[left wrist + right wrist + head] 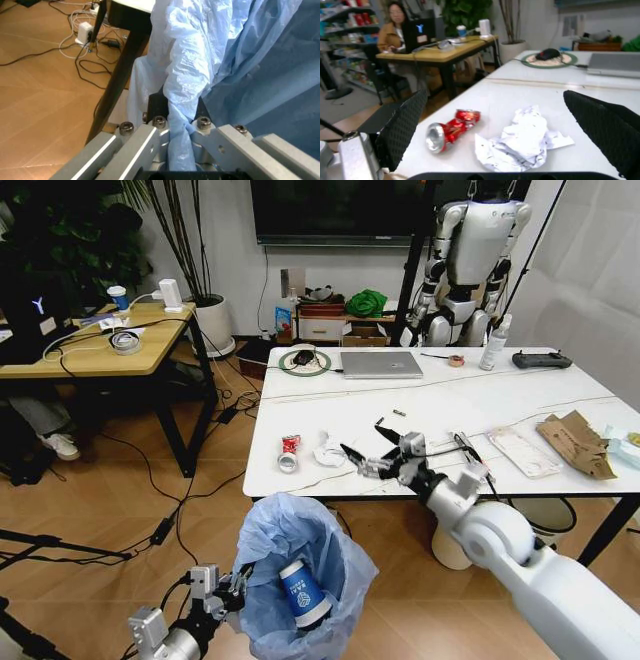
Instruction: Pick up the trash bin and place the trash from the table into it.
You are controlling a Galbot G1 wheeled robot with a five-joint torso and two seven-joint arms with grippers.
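The trash bin (305,575) was already up off the floor, hanging just below the desk (440,405) edge. The left gripper (177,150) was clamped tight on a fold of the blue bag, and one blue cup (303,593) lay inside the bin. Plenty was left on the desk: the crushed red can (451,129) and the crumpled white wrapper (522,140) near the bin's side, clear packaging (524,451) and torn cardboard (578,442) farther along. The right gripper (372,450) hung spread wide and empty, just beside the wrapper. The bin's body was hidden under the bag, and the cardboard was wholly in view.
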